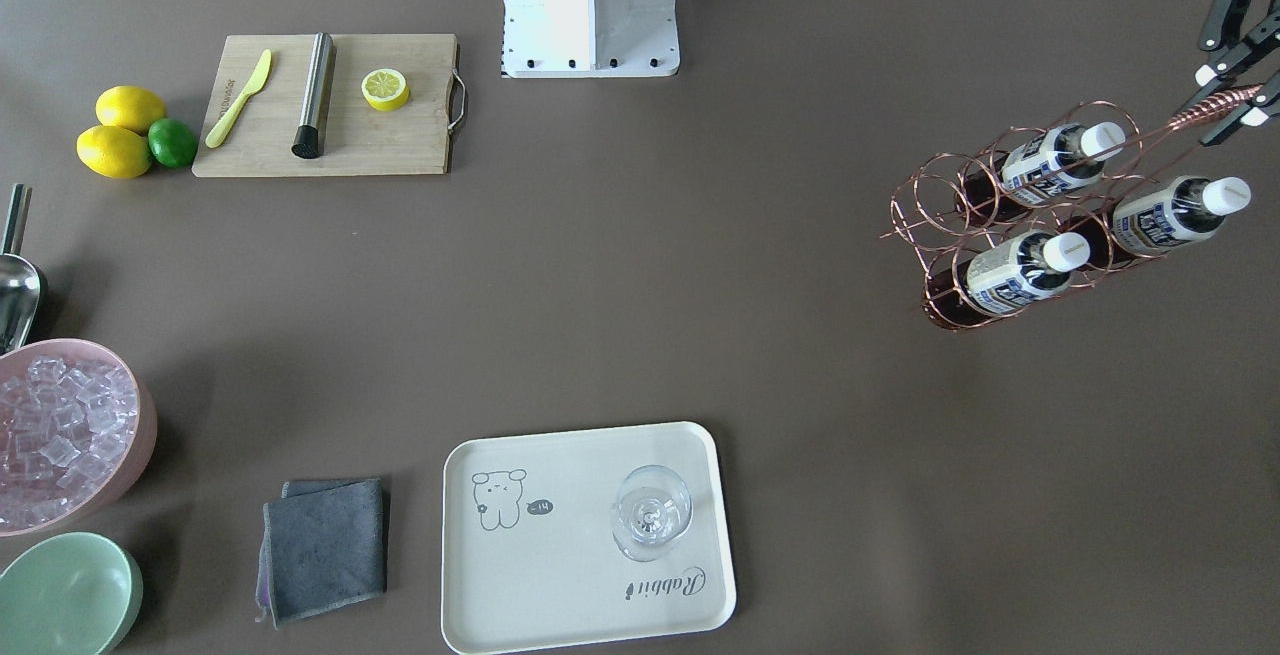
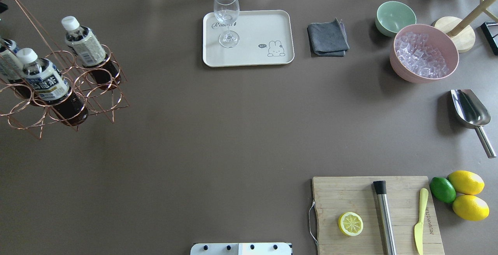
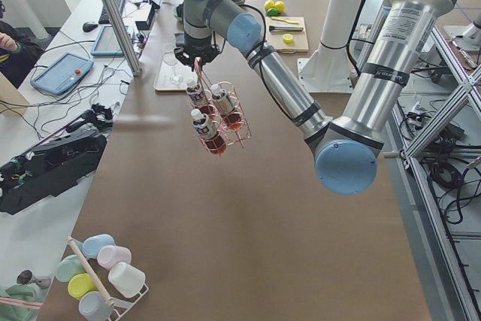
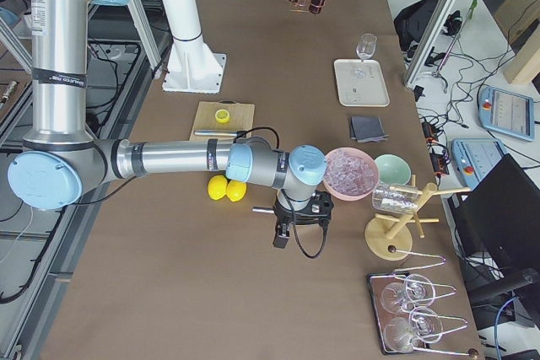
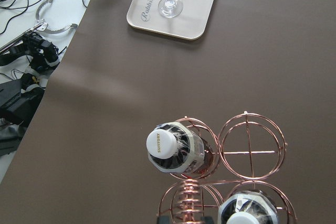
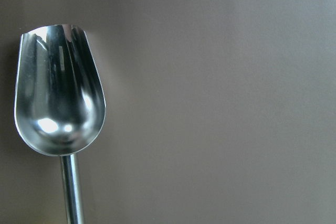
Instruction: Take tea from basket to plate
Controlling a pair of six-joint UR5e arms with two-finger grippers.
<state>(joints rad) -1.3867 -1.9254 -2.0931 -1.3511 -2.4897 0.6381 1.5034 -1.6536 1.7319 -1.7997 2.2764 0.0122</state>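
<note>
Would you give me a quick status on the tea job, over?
Left gripper shut on basket handle, basket airborne. Three tea bottles in it, none on plate. Right gripper over metal scoop, jaws unreadable. Wine glass stands on plate.

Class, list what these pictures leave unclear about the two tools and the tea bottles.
Right tool: seen only small in the exterior right view. Its wrist view shows just the scoop.
Left tool: cropped by the front-facing view's right edge, at the basket handle.
One tea bottle: cut by the overhead view's left edge.
</note>
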